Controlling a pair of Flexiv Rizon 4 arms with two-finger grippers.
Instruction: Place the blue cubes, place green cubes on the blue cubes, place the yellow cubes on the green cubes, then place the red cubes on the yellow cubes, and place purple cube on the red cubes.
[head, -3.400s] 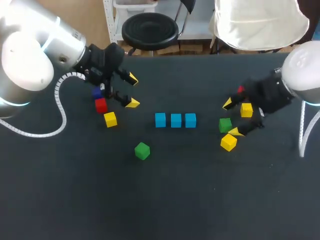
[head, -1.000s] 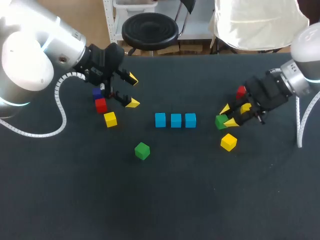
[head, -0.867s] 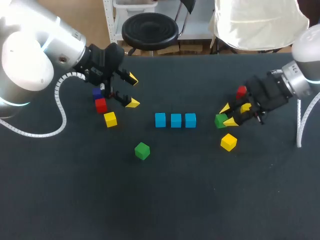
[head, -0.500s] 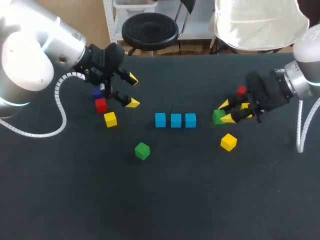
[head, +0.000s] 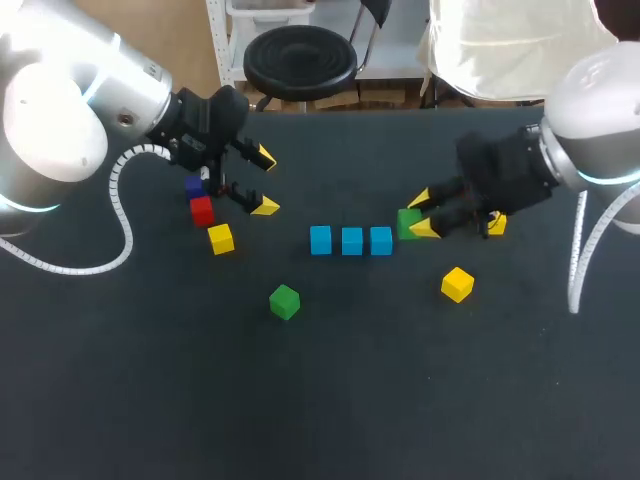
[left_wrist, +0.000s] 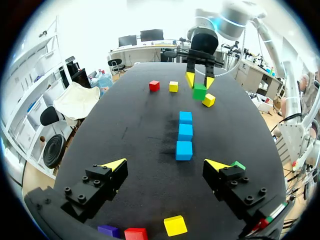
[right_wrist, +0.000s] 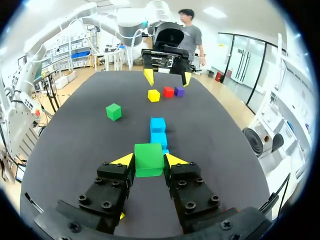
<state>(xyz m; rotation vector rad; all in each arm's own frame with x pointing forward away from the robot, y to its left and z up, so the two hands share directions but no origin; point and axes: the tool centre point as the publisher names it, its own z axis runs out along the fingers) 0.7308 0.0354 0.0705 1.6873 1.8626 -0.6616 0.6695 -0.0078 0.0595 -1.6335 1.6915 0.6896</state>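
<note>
Green cube (right_wrist: 148, 159) pinched in right gripper (right_wrist: 149, 162), left gripper (left_wrist: 166, 164) spread; far red cube (left_wrist: 154, 85) only in left wrist view.

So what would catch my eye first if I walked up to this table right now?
Most striking is the right gripper shut on a green cube, held close to one end of a neat row of three blue cubes in the middle of the black table. On the other side, the left gripper hangs open near a purple cube, a red cube and a yellow cube.
</note>
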